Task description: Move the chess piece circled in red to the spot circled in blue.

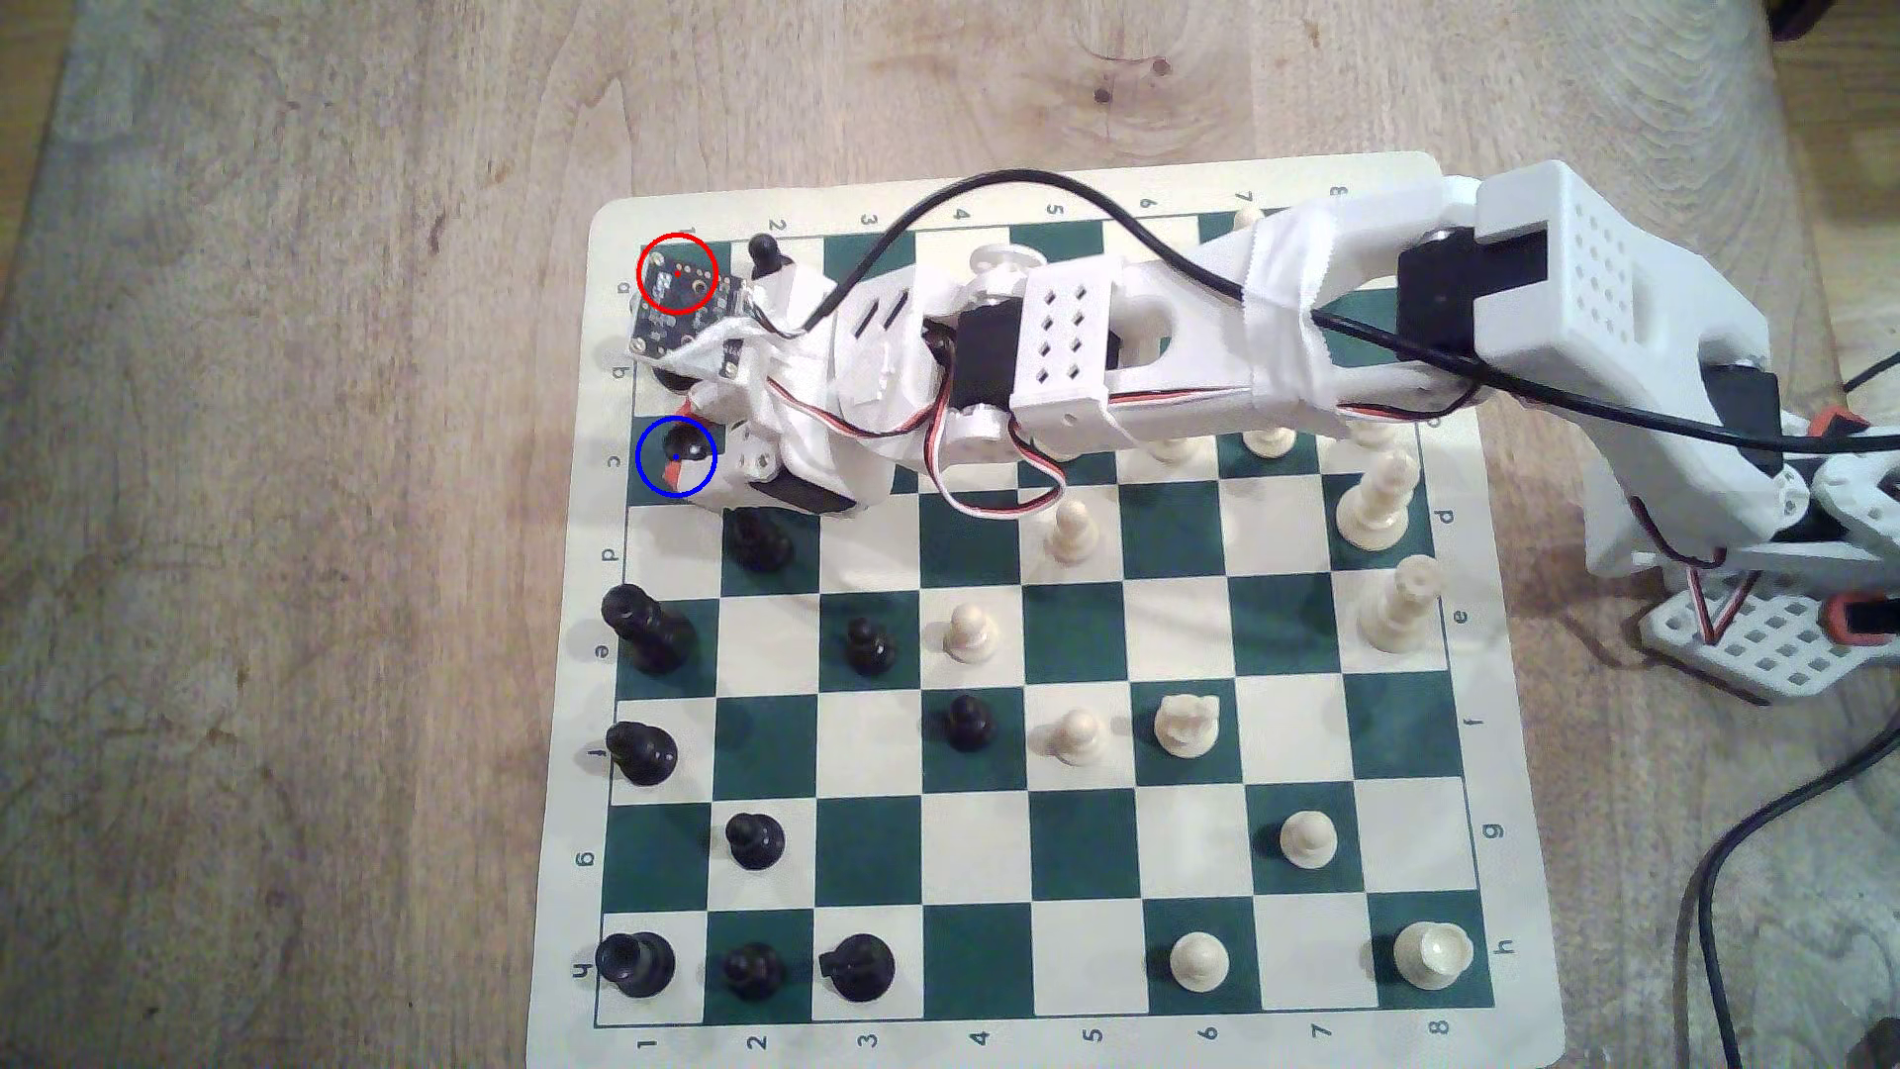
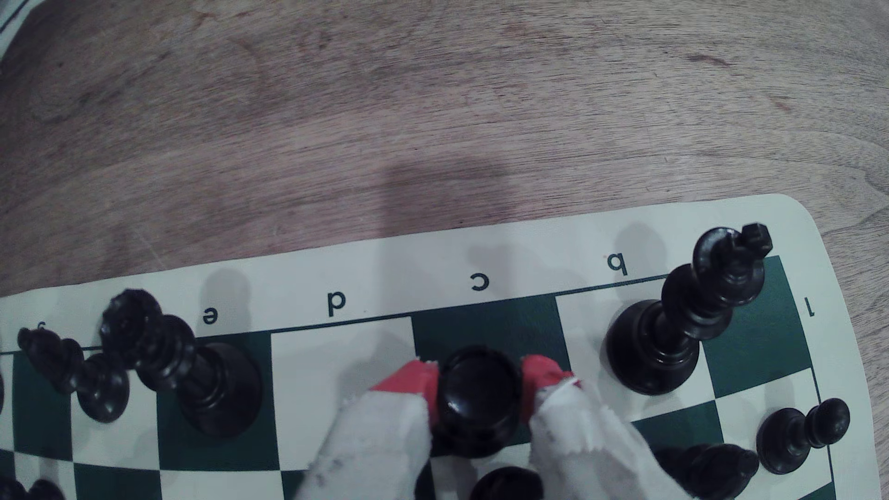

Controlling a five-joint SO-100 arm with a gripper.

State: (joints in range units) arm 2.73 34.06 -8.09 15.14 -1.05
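Note:
The chess piece circled in red (image 2: pixel 478 399), a stout glossy black piece, stands between the two red-tipped, white-wrapped fingers (image 2: pixel 404 382) of my gripper (image 2: pixel 478 380). Both fingers press against its sides. It sits over the dark green edge square lettered c (image 2: pixel 486 322). That square is the spot circled in blue (image 1: pixel 653 483) in the exterior view, where the piece's dark top (image 1: pixel 691 444) and a red fingertip show inside the ring. The red ring (image 1: pixel 676 272) lies on the corner square, partly covered by my wrist's circuit board. Whether the piece's base touches the board is hidden.
A tall black piece with a cross top (image 2: pixel 673 331) stands on the neighbouring b square, close to one finger. Black pawns (image 2: pixel 798 432) and another black piece (image 2: pixel 510 483) crowd behind the gripper. A tall black crowned piece (image 2: pixel 192 370) stands on the e square. White pieces (image 1: pixel 1069 529) occupy the exterior view's right.

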